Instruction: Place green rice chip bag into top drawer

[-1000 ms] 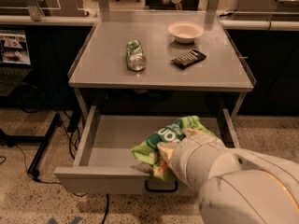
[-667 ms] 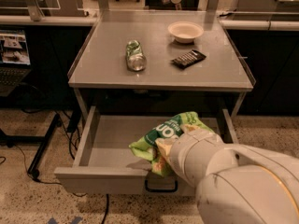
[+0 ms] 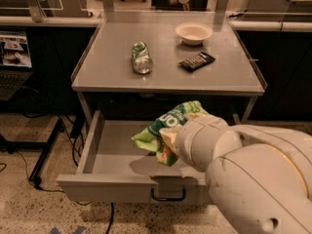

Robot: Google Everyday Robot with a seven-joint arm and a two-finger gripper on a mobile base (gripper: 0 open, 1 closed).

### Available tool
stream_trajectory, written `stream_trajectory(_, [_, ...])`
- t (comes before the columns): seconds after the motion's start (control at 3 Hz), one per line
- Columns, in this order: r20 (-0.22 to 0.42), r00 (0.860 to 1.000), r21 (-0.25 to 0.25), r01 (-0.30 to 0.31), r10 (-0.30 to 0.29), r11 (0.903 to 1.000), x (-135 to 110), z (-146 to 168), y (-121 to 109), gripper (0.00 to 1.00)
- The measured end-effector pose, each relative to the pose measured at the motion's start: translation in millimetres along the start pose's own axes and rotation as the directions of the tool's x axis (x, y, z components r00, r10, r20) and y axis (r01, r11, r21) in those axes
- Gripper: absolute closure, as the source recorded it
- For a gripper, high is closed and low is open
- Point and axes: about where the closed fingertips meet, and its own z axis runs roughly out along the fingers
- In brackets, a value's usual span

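Observation:
The green rice chip bag (image 3: 168,126) is crinkled, with white letters, and hangs in the air over the open top drawer (image 3: 105,152), casting a shadow on the drawer floor. My gripper (image 3: 171,143) is at the end of the large white arm that comes in from the lower right. It is mostly hidden by the wrist and the bag, and it is shut on the bag's right side. The drawer is pulled out, and its curved handle (image 3: 168,197) shows on the front panel.
On the grey table top (image 3: 107,57) lie a green-patterned can (image 3: 141,58) on its side, a small black snack packet (image 3: 196,61) and a pale bowl (image 3: 194,32). A laptop (image 3: 13,57) stands at the left. Cables and a stand leg cross the floor at the left.
The bag and my gripper have moved up and a little to the left over the drawer. The things on the table top have not moved.

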Motion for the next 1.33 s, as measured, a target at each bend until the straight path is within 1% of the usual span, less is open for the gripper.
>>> stream_trajectory(0.33, [-0.030,0.999,-0.012,-0.011,0.011,0.9999,9,12,-7,1.00])
stream_trajectory(0.67, [-0.072,0.997,-0.028,-0.043,0.041,0.9987,24,29,-12,1.00])
stream_trajectory(1.33, [-0.133,0.989,-0.075,-0.072,0.062,0.9946,38,70,-13,1.00])
